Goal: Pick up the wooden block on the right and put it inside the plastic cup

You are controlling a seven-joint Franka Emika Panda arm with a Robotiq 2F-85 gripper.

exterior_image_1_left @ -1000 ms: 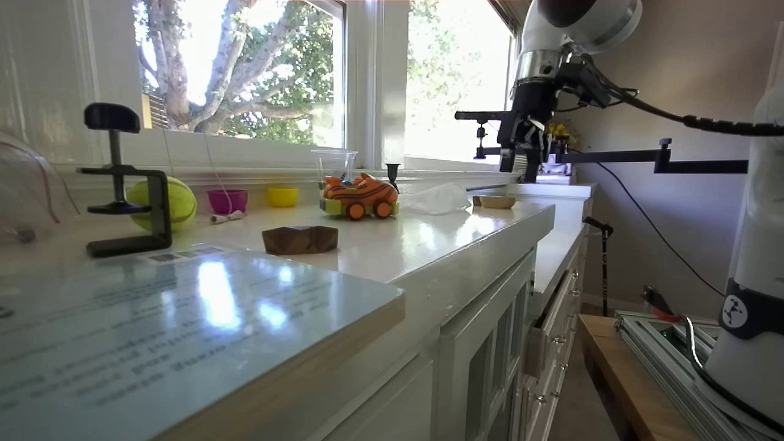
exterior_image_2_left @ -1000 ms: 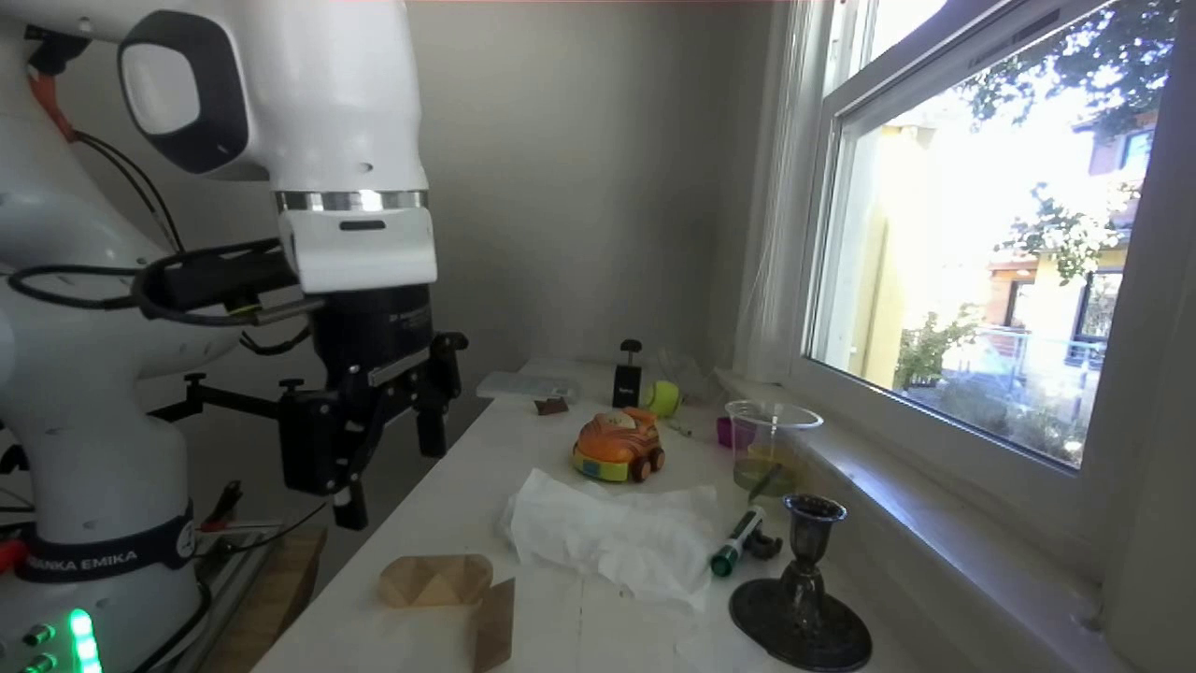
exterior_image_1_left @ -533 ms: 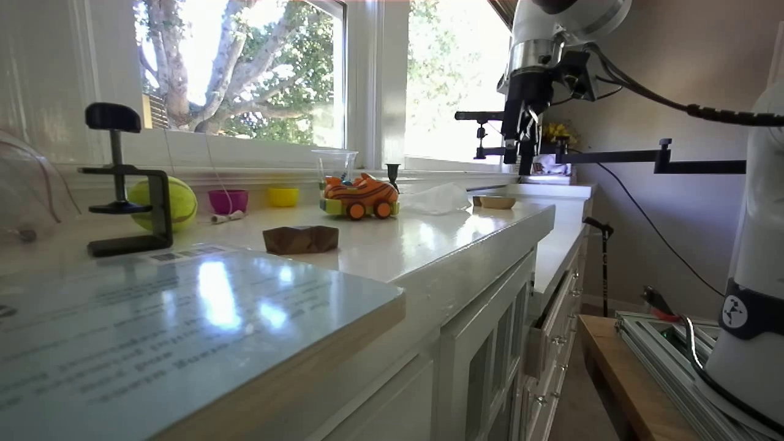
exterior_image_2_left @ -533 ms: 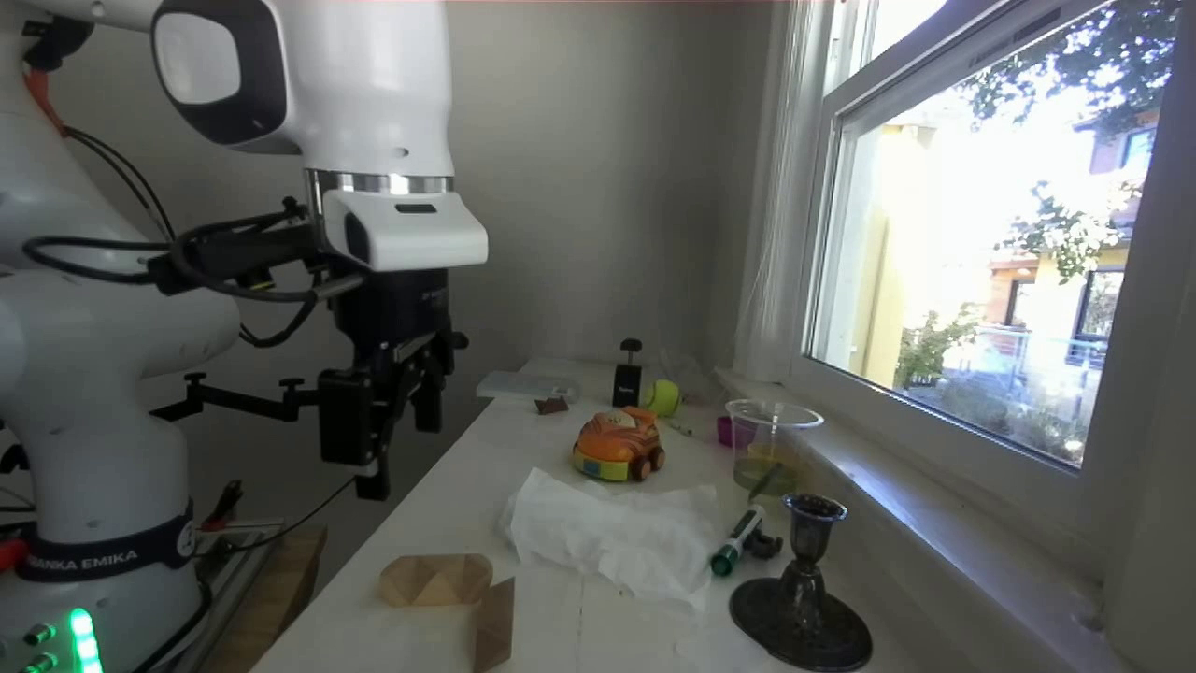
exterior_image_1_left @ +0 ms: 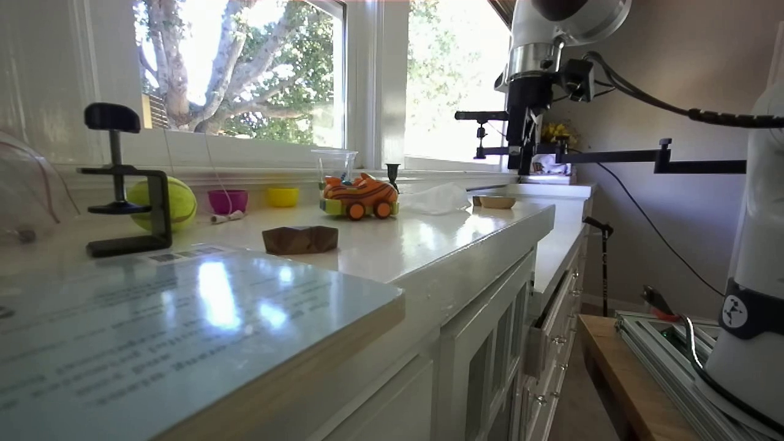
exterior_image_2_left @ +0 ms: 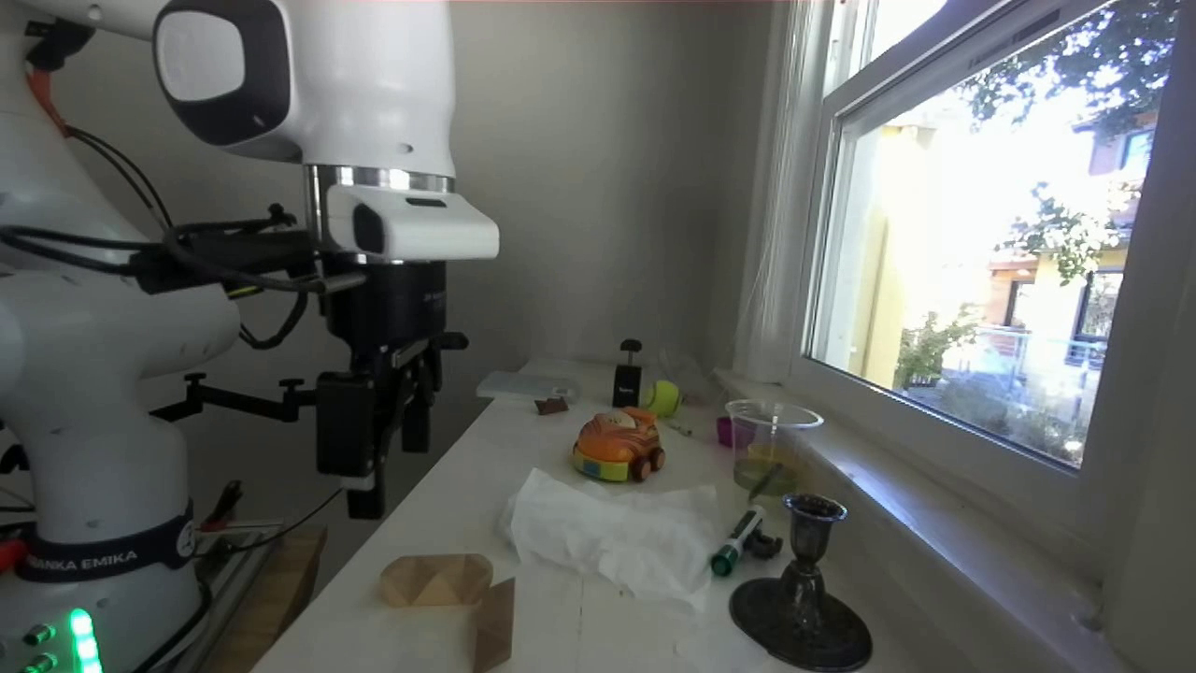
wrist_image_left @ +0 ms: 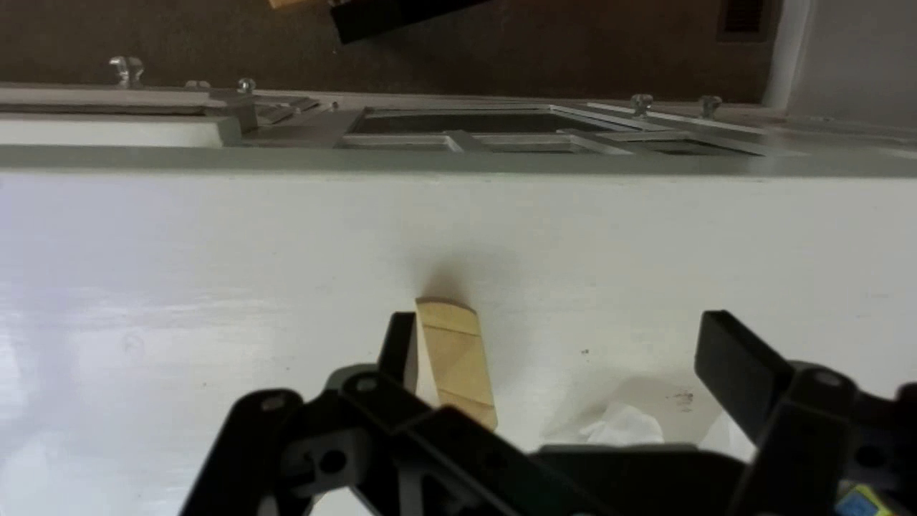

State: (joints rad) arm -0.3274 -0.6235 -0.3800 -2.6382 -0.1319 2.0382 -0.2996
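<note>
"How is the gripper (wrist_image_left: 562, 351) standing?"

"It's hanging above the counter (wrist_image_left: 236, 236), gaping wide."

"And the block (exterior_image_2_left: 435, 580)?"

"It's lying below on the counter, near the front edge, just beside a darker piece (exterior_image_2_left: 495, 626)."

"The magenta cup (exterior_image_1_left: 227, 201)?"

"That's standing well away from the block, near the ball (exterior_image_1_left: 184, 202)."

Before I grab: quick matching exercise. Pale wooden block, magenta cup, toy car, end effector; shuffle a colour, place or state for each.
1 pale wooden block
2 magenta cup
3 toy car
4 end effector

A orange
B jaws wide apart
C beside a brown wooden piece
D between tennis ball and yellow cup in an exterior view

1-C; 2-D; 3-A; 4-B
</note>
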